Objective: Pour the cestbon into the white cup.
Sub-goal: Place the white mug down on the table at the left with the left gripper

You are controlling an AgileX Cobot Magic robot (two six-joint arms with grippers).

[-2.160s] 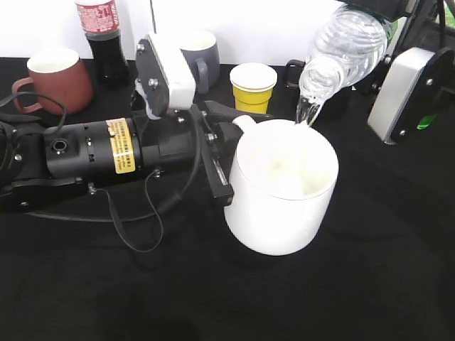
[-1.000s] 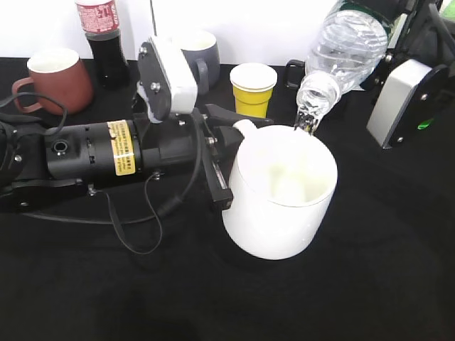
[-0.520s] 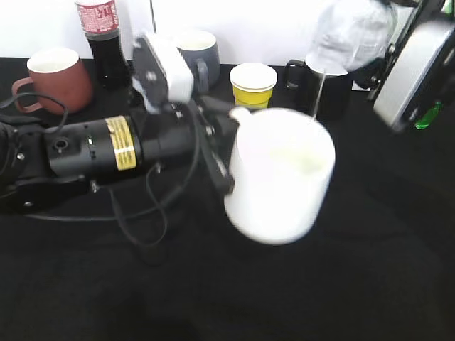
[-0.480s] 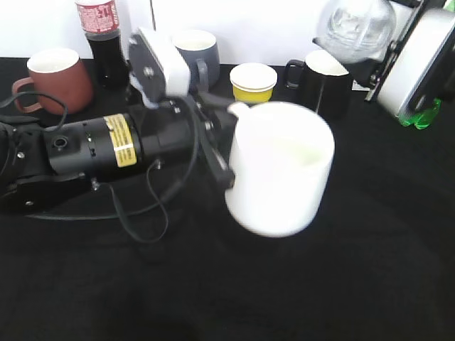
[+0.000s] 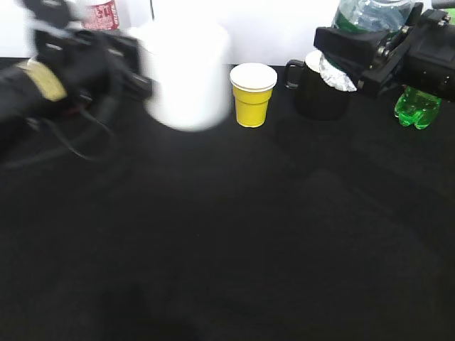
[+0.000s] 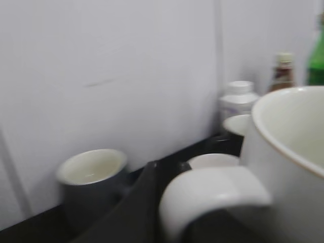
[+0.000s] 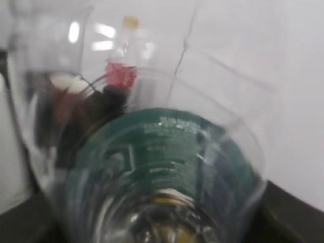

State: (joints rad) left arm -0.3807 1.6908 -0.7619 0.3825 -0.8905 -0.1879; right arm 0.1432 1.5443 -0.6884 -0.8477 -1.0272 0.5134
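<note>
Exterior view. The left hand, blurred by motion, carries the white cup clear of the worktop at the rear left, the cup just to the right of the hand and beside the yellow cup. The right hand grips the water bottle at the rear right, above a black mug; a green bottle stands just below that hand's far side. Cup and bottle are well apart, so the pouring itself appears finished and the step in hand is judged to be setting both down.

Left wrist view. The cup's loop handle sits directly in front of the hand and the hand closes on it; the rim looks level. A grey mug stands to the left. Keeping the rim level matters, as any water inside could slop.

Right wrist view. The bottle fills the frame between the fingers, green label toward the camera. The fingers themselves show only as dark blurs at the lower corners, though the bottle is clearly held. It should be lowered upright, clear of the mug beneath.
</note>
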